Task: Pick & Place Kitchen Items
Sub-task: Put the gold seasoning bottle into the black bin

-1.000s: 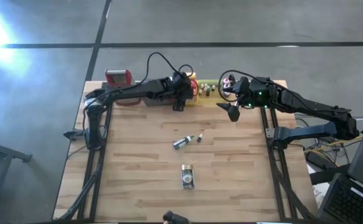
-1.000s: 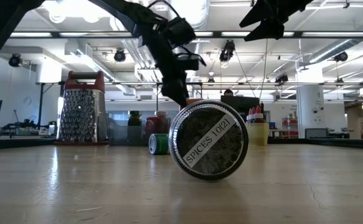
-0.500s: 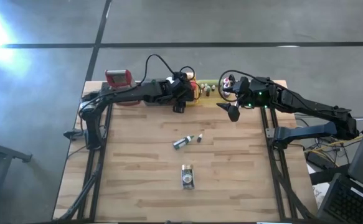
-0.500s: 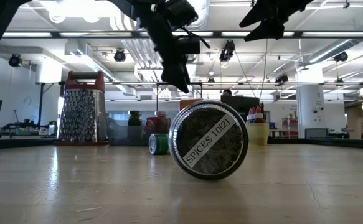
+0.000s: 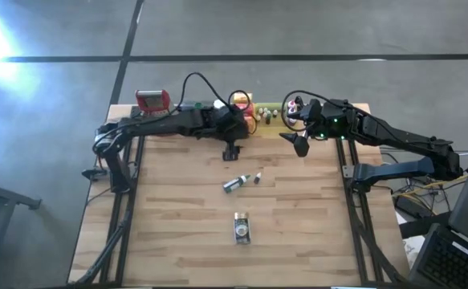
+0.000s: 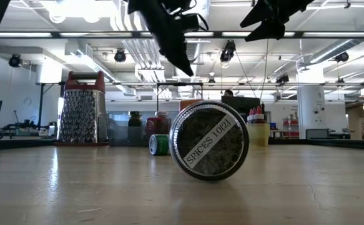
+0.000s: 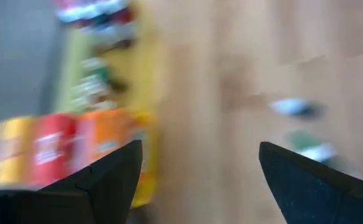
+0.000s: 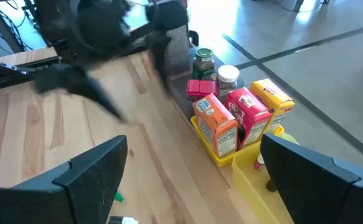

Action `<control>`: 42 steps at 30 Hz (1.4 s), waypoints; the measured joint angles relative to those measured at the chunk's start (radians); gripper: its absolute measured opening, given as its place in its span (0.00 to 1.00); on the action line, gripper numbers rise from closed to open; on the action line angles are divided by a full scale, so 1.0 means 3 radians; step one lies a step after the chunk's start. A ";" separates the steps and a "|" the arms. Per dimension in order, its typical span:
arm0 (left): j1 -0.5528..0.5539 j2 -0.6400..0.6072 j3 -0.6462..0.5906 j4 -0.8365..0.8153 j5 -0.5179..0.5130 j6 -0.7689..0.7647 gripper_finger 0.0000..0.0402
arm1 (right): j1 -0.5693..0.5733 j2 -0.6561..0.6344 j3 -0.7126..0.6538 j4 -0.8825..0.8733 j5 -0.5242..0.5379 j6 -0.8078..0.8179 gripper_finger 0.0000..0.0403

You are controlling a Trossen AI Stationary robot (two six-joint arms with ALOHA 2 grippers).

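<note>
Three loose items still sit out on the bare wood, all nearer than the yellow tray [image 5: 254,128]. Closest is the spice jar [image 6: 209,141], lying on its side well in front of the tray. It looks rigid and light, with a smooth round body, so I'd guess it rolls if nudged; grabbing across the barrel beats pinching the cap and base. Between it and the tray lie a green-capped bottle [image 5: 233,185] and, just beside it, a tiny vial [image 5: 258,177]. Both are small and probably slippery, so a centred pinch on the body seems safest.

The left gripper [image 5: 231,150] hangs above the wood just in front of the tray, fingers spread wide, nothing between them. The right gripper [image 5: 299,144] hovers off the tray's right end, also spread and empty.

In the tray stand the orange packet [image 8: 216,126], a red packet [image 8: 246,117] and a yellow packet [image 8: 272,99], touching side by side. They look like cardboard, light and easy to crush.

Versus a second ago, the left gripper has pulled back from the tray toward the loose bottles and risen in the low view. The right arm and all items haven't budged.
</note>
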 joint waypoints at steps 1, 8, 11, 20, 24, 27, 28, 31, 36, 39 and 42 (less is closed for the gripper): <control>-0.0001 -0.0020 0.0000 -0.0021 0.0247 -0.0063 0.81 | -0.0001 0.0000 -0.0001 0.0000 0.0001 0.0000 0.90; -0.0138 -0.0048 0.0005 -0.0356 0.1562 0.0334 0.81 | -0.0001 0.0000 -0.0001 -0.0001 0.0001 0.0002 0.90; -0.0237 -0.0048 0.0004 -0.0439 0.1637 0.0652 0.81 | -0.0001 0.0000 0.0000 0.0000 0.0001 0.0011 0.90; -0.0501 -0.0043 0.0003 -0.0415 0.1713 0.1204 0.81 | -0.0001 0.0000 0.0000 0.0000 0.0001 0.0007 0.90; -0.0636 -0.0042 0.0003 -0.0394 0.1708 0.1418 0.81 | -0.0001 0.0000 -0.0001 0.0000 0.0001 0.0006 0.90; -0.0728 -0.0042 0.0000 -0.0398 0.1734 0.1566 0.81 | -0.0001 0.0000 -0.0001 0.0000 0.0001 0.0011 0.90; -0.0759 -0.0041 -0.0009 -0.0392 0.1757 0.1619 0.81 | -0.0001 0.0000 -0.0001 0.0000 0.0001 0.0004 0.90; -0.0844 -0.0023 -0.0068 -0.0320 0.1829 0.1778 0.81 | -0.0001 0.0000 -0.0001 0.0000 0.0001 0.0002 0.90; -0.0941 -0.0020 -0.0314 -0.0022 0.2157 0.2063 0.81 | -0.0001 0.0001 0.0000 0.0000 0.0001 0.0001 0.90; -0.0937 -0.0020 -0.0514 0.0226 0.2241 0.2055 0.81 | -0.0001 0.0000 -0.0001 -0.0001 0.0001 0.0003 0.90; -0.0875 -0.0020 -0.0746 0.0592 0.2472 0.2039 0.81 | -0.0001 0.0000 -0.0001 0.0000 0.0001 0.0013 0.90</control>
